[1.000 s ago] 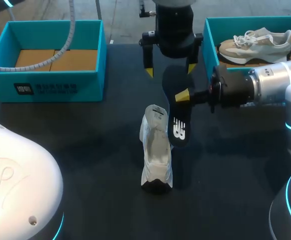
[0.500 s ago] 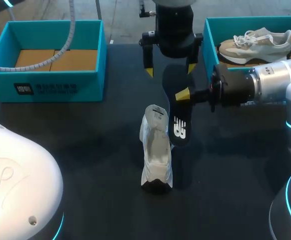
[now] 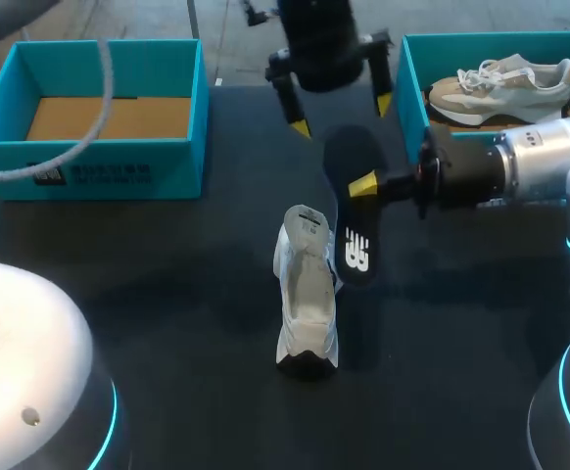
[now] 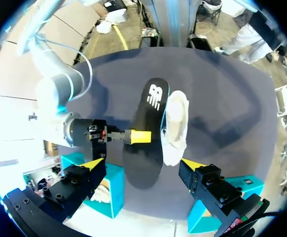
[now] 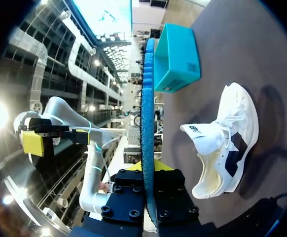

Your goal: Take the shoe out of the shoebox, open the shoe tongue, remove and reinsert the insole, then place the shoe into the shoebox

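Item 1. Shoe [image 3: 307, 299]: white, upright on its sole on the dark table [image 3: 167, 294], long axis running near to far. The tongue [image 3: 308, 223] is pulled up at the far end and the opening is bare.

Item 2. Insole [image 3: 356, 250]: black, out of the shoe, just beside it on my right. Its long axis is roughly parallel to the shoe's, with the logo end nearest the opening. Whether it touches the table cannot be told.

Item 3. Right gripper [image 3: 365, 184]: comes in from the right and is clamped across the insole's middle, which shows edge-on between the fingers in the right wrist view. It is the arm placed for reinsertion. Judged need: carry the insole left over the opening and tip one end in. The raised tongue may snag it.

Item 4. Left gripper [image 3: 343, 115]: farther back, above the insole's far end, fingers spread wide and holding nothing.

Item 5. Left box [image 3: 109, 171]: teal, far left, with a cardboard floor and no shoe inside. A cable [image 3: 70, 152] hangs over it.

Item 6. Right box [image 3: 409, 83]: teal, far right, holding a second shoe [image 3: 505, 83]. The right arm passes in front of it.
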Controlling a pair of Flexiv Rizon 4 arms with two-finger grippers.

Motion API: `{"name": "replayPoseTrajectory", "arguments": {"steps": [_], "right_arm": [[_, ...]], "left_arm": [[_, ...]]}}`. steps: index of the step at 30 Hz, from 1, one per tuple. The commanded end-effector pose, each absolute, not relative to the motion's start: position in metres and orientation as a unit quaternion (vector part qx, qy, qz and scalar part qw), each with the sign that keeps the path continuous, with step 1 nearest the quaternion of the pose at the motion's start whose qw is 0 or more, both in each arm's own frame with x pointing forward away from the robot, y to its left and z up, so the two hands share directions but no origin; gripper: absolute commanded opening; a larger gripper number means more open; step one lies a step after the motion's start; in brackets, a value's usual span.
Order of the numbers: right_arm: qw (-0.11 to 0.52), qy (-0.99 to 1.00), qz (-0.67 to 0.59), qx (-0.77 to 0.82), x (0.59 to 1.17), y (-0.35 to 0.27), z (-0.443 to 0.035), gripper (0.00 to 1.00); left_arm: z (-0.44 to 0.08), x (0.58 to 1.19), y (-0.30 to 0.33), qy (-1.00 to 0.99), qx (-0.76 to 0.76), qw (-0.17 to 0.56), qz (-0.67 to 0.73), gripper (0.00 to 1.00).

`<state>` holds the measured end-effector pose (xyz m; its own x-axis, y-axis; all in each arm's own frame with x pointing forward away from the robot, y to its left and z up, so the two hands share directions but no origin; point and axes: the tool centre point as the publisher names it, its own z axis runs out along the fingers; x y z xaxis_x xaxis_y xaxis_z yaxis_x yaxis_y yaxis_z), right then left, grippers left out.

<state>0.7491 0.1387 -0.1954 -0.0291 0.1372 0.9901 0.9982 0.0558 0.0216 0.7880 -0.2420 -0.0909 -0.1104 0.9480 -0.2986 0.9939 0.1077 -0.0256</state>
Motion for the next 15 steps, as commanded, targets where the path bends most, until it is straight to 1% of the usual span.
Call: {"name": "replayPoseTrajectory", "arguments": {"steps": [1, 10, 12, 15], "right_arm": [[0.466, -0.554, -0.455, -0.519, 0.743, 0.135, -0.19, 0.0], [0.459, -0.553, -0.452, -0.529, 0.74, 0.129, -0.185, 0.0], [0.458, -0.553, -0.451, -0.53, 0.74, 0.128, -0.184, 0.0], [0.457, -0.553, -0.45, -0.532, 0.74, 0.127, -0.183, 0.0]], "left_arm": [[-0.091, 0.778, -0.21, 0.703, 0.632, 0.234, -0.23, 1.0], [-0.081, 0.772, -0.2, 0.662, 0.613, 0.309, -0.3, 1.0], [-0.079, 0.77, -0.197, 0.653, 0.607, 0.318, -0.322, 1.0], [-0.078, 0.769, -0.194, 0.658, 0.604, 0.31, -0.326, 1.0]]}}
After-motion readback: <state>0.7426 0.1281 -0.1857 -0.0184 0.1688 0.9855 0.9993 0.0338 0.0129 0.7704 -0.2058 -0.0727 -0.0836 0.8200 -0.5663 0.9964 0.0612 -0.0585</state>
